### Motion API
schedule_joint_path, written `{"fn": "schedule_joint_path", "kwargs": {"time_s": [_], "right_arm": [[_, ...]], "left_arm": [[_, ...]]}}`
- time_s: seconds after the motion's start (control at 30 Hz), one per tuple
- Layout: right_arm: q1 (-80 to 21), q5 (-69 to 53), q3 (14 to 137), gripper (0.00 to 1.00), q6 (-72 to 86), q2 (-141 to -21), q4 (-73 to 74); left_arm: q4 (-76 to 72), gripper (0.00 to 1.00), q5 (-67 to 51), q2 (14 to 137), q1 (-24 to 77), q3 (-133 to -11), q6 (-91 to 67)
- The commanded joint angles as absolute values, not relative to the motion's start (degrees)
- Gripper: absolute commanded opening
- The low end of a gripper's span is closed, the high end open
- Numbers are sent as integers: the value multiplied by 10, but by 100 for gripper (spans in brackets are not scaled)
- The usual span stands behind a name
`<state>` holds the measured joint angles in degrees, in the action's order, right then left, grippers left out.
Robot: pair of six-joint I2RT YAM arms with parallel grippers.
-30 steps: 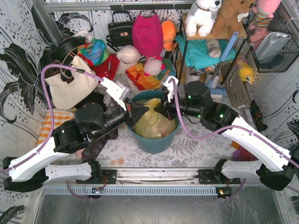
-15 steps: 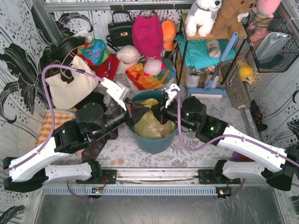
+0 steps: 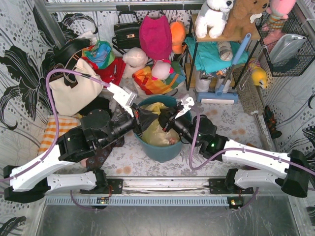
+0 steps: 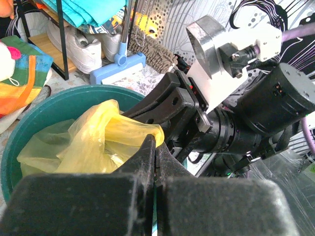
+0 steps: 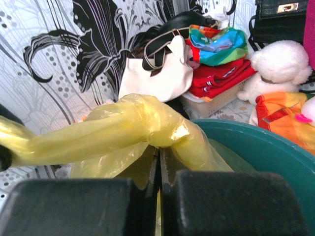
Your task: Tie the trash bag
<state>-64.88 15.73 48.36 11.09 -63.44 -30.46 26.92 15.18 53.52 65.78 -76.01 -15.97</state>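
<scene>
In teal bin mid-bench: yellow trash bag, top drawn up into twisted strands. Pinched tight between left fingers: tip of one strand, over bin's opening. Pinched between right fingers: lumpy bunch of plastic, pads pressed together on it. Facing each other above bin, close together.
</scene>
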Motion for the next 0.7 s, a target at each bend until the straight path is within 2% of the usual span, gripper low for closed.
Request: {"fn": "schedule_joint_path", "kwargs": {"time_s": [0.0,0.33,0.67], "right_arm": [[-673,211,453,0,88,-660,-473],[-710,266,429,0,13,-736,-662],[-729,362,440,0,-62,-800,-767]], "left_arm": [[237,0,147,525,654,-750,-173],[236,0,147,503,654,-734,-187],[234,0,139,489,654,-720,-197]]}}
